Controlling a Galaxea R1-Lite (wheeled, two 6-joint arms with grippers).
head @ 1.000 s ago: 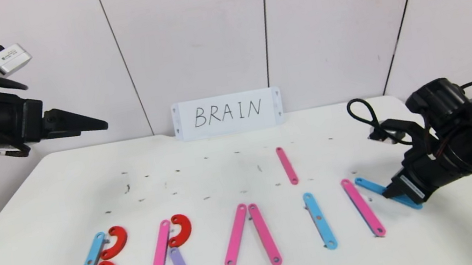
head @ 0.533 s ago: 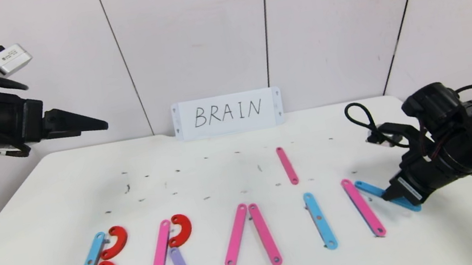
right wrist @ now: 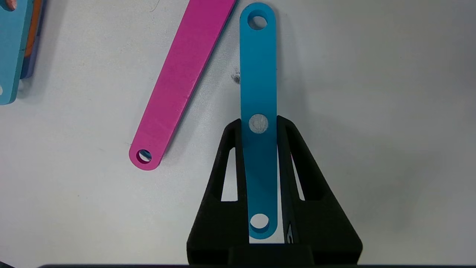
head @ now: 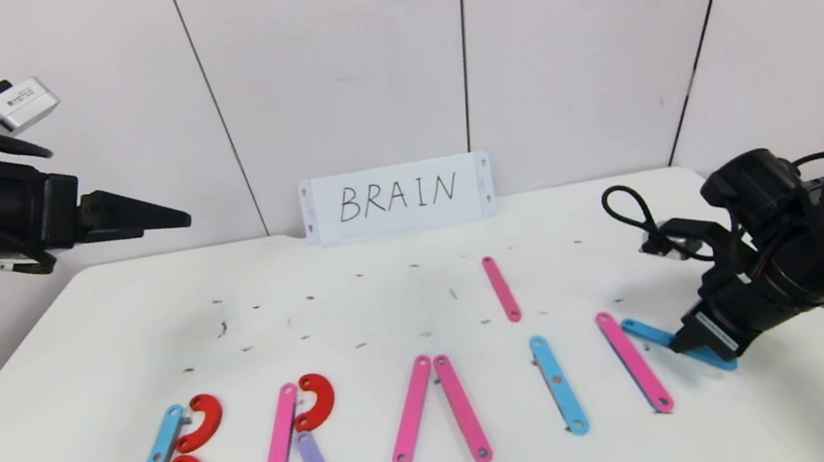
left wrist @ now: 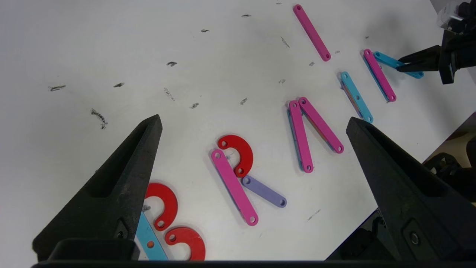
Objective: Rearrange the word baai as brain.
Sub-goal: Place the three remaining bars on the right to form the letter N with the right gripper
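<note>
Right gripper (right wrist: 259, 123) clamping a flat light-blue plastic bar (right wrist: 258, 74) between its fingers.
The bar is held just above the white table (head: 407, 306), its far end just beyond the fingertips beside a pink bar (right wrist: 182, 82); left gripper (left wrist: 253, 123) hovering open.

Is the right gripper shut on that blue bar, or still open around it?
Shut on it: the right gripper has both fingers pressed against the blue bar sides, no gap showing. Bar is held just above the table.

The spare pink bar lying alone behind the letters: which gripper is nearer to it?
Right. The right gripper sits low at the table's right, closed around the blue bar, right of the spare pink bar. The left gripper hangs high at far left, open.
</note>
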